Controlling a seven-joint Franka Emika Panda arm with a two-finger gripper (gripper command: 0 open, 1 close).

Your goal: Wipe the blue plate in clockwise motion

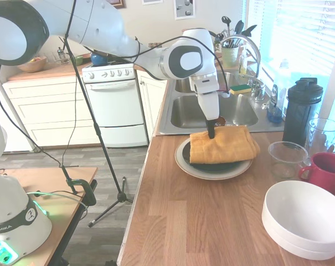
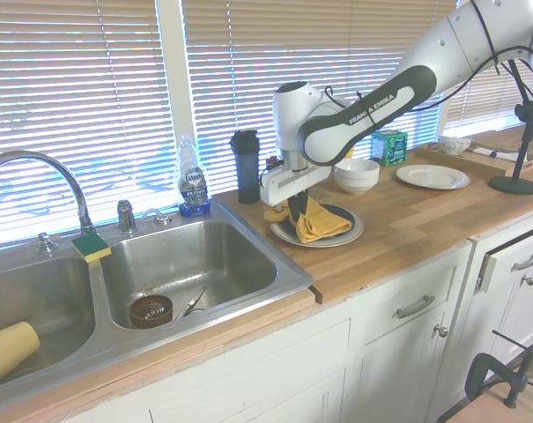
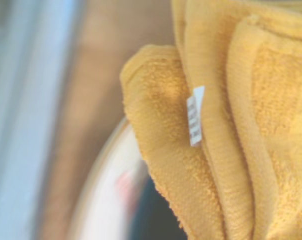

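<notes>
The blue plate (image 1: 185, 153) lies on a larger cream plate (image 1: 211, 173) on the wooden counter, just in front of the sink. A folded yellow towel (image 1: 223, 144) covers most of it, so only a dark sliver shows at the towel's edges. My gripper (image 1: 211, 133) points straight down at the towel's corner nearest the sink, fingers close together and pinching the cloth. From the other side, the towel (image 2: 319, 222) bunches up around the gripper (image 2: 294, 212) over the blue plate (image 2: 342, 214). The wrist view shows the towel (image 3: 215, 125), its white tag and a bit of the blue plate (image 3: 155, 217).
The steel sink (image 1: 206, 113) lies right behind the plates. To their right stand a clear cup (image 1: 286, 158), a red mug (image 1: 328, 170), a black shaker bottle (image 1: 301, 111) and stacked white bowls (image 1: 303, 219). Another white plate (image 2: 431, 176) sits further along the counter.
</notes>
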